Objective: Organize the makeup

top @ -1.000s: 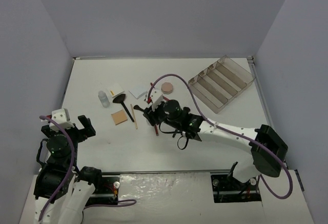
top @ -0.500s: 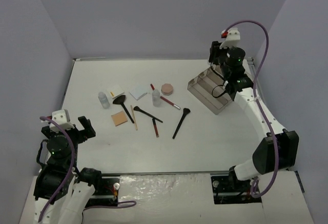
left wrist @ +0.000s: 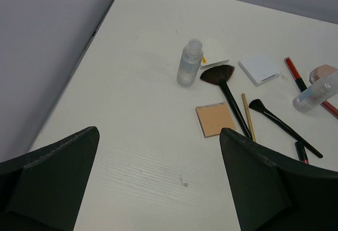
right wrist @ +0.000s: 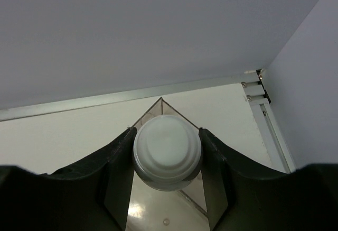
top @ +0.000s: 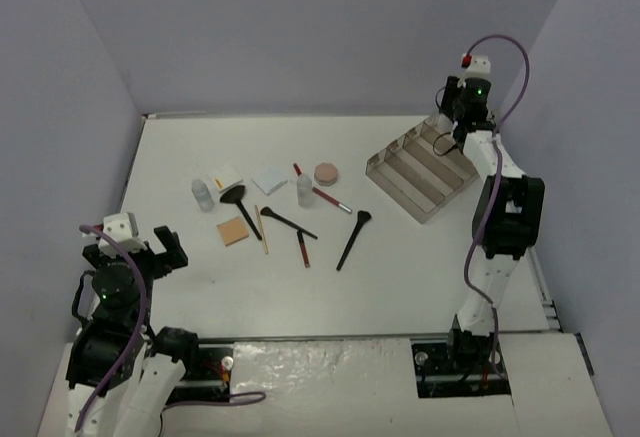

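Between jaws of right gripper [right wrist: 167, 138], over tray [top: 402, 179]: white-capped bottle [right wrist: 167, 154] gripped.

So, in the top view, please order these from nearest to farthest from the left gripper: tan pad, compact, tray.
1. Tan pad, left of centre, closest to the left gripper.
2. Compact, centre, farther back.
3. Tray, back right.

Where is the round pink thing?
In the top view, the round pink compact lies near the middle of the table, just right of a small clear bottle and well left of the divided tray.
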